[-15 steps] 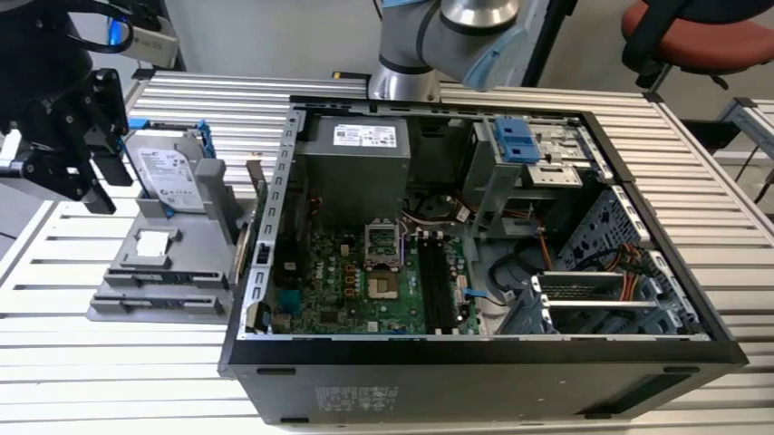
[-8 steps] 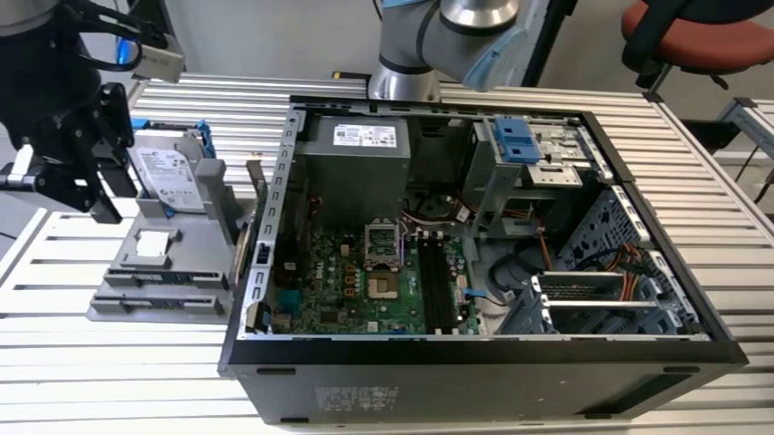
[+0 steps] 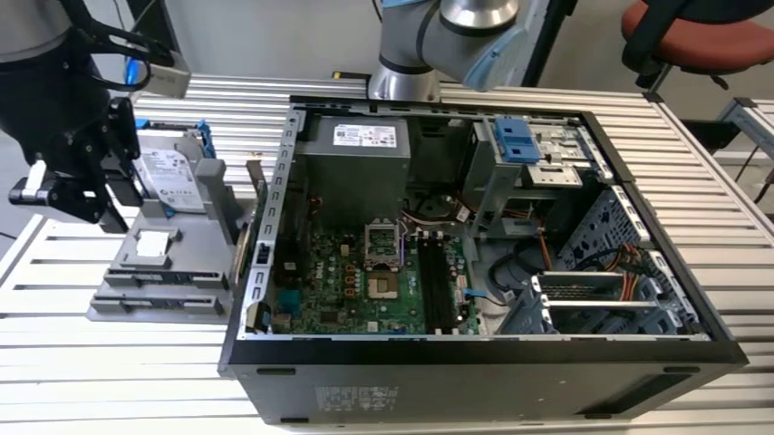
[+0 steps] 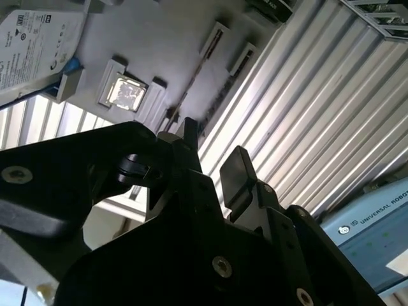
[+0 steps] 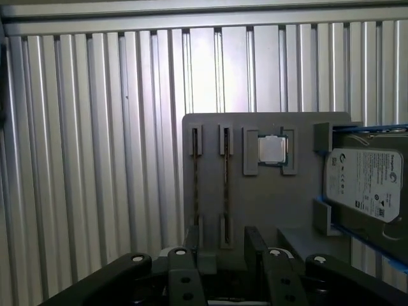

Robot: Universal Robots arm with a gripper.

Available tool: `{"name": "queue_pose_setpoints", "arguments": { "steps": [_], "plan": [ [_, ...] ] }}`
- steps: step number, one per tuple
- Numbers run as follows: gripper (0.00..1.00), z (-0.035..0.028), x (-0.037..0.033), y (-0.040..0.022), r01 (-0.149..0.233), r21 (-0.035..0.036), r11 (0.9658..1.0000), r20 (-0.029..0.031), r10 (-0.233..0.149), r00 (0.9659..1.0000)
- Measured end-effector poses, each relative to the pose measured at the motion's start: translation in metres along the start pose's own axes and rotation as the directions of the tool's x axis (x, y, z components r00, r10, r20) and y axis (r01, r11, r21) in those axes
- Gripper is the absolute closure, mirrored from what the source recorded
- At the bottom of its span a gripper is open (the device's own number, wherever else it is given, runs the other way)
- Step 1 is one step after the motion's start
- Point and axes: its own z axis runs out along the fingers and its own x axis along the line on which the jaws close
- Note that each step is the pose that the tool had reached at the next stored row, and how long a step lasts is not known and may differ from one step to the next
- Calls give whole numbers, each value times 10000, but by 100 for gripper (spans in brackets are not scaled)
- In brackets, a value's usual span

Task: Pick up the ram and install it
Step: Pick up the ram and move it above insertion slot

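We see the end effector (image 5: 223, 241) open, with a clear gap between its two black fingers (image 5: 255, 241) and nothing held in it. The ram (image 5: 225, 185) stands on edge in a slot of the grey holder (image 5: 268, 210). In the first wrist view its near end lines up with the gap between those fingers. No contact shows. In the exterior view the end effector hangs above the holder at the exterior view's left, apart from the stick.

A second ram stick (image 5: 195, 185) stands parallel, just beside the first, in line with one finger. Next along the holder sits a processor chip (image 5: 272, 150) in its recess. Beyond that is the hard drive (image 5: 363, 185), propped in a blue bracket (image 5: 382, 129).

The holder rests on the slatted metal table (image 3: 121, 381), just beside the open computer case (image 3: 484, 381), on the exterior view's left of it. Inside the case we make out the green motherboard (image 3: 351, 281) and its long black memory slots (image 3: 441, 281), well apart from the ram. In the second wrist view the fingers show spread, with the holder's slots beyond them.
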Motion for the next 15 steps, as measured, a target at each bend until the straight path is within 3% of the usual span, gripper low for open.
{"name": "queue_pose_setpoints", "arguments": {
  "steps": [7, 11, 13, 15],
  "plan": [
    [0, 111, 12, -2, 266, 40, 9996, 7, -266, 9996],
    [0, 177, 51, 23, 343, 51, 9994, 46, -343, 9994],
    [0, 201, 71, 50, 343, 76, 9994, 105, -344, 9994],
    [0, 217, 94, 68, 343, 122, 9993, 220, -346, 9992]
  ]
}}
